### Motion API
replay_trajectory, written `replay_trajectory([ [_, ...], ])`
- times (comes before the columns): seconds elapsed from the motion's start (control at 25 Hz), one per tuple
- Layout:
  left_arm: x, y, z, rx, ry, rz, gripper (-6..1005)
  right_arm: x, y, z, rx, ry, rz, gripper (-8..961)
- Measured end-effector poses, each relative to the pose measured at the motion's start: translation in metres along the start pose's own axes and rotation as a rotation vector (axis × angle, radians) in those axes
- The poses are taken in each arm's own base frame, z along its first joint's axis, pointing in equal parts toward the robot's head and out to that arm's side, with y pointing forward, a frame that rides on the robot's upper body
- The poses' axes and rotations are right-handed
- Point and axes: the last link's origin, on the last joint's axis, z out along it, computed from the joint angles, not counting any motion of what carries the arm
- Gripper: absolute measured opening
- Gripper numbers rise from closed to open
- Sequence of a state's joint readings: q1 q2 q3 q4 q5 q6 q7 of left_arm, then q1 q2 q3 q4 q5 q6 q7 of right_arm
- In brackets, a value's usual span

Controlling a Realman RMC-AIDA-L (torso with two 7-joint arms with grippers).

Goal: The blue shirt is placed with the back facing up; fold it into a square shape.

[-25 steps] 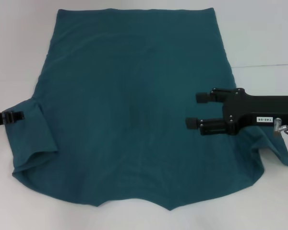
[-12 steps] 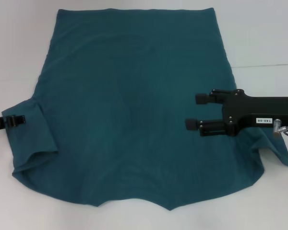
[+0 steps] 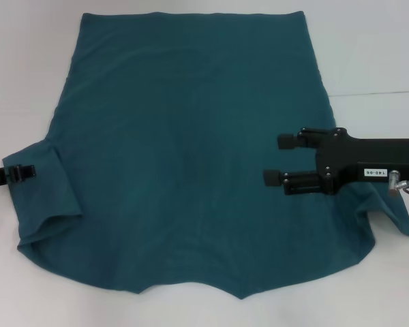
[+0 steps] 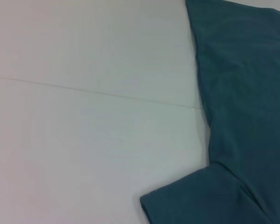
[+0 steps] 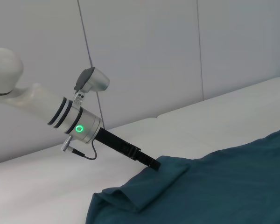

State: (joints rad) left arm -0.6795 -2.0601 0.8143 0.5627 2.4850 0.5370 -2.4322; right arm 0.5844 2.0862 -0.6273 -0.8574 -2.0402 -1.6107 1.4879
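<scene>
The blue shirt (image 3: 191,150) lies spread flat on the white table, hem at the far side and neckline toward me. My left gripper (image 3: 20,172) is at the shirt's left sleeve (image 3: 44,184), part open at the sleeve's outer edge, which is slightly raised there. From the right wrist view the left gripper (image 5: 151,163) meets the sleeve's tip (image 5: 170,170). Above the shirt's right side my right gripper (image 3: 278,159) stands open, fingers pointing toward the middle, holding nothing. The left wrist view shows the shirt's side (image 4: 242,93) and a sleeve (image 4: 200,196).
The white table (image 3: 368,54) extends around the shirt, with a seam line at the right (image 3: 375,92). The left arm (image 5: 79,126) reaches in low from the side. A pale wall (image 5: 177,46) stands behind the table.
The left gripper has shifted slightly toward me. The right gripper has stayed in place, open.
</scene>
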Motion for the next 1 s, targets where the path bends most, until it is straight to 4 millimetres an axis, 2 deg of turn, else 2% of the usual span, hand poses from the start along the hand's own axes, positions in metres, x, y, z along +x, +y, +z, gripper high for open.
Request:
replay_trajectory([
  [0.68, -0.0053, 0.0038, 0.0029, -0.01, -0.021, -0.007, 643, -0.0001, 0.0, 0.0003, -0.001, 0.0, 0.0, 908],
  [0.88, -0.0063, 0.0062, 0.004, -0.016, -0.029, -0.009, 551, 0.0018, 0.0007, 0.0009, -0.004, -0.001, 0.008, 908],
  [1.0, -0.006, 0.0089, 0.0047, -0.023, -0.031, -0.007, 444, 0.0025, 0.0004, 0.0009, -0.001, 0.0, 0.006, 908],
])
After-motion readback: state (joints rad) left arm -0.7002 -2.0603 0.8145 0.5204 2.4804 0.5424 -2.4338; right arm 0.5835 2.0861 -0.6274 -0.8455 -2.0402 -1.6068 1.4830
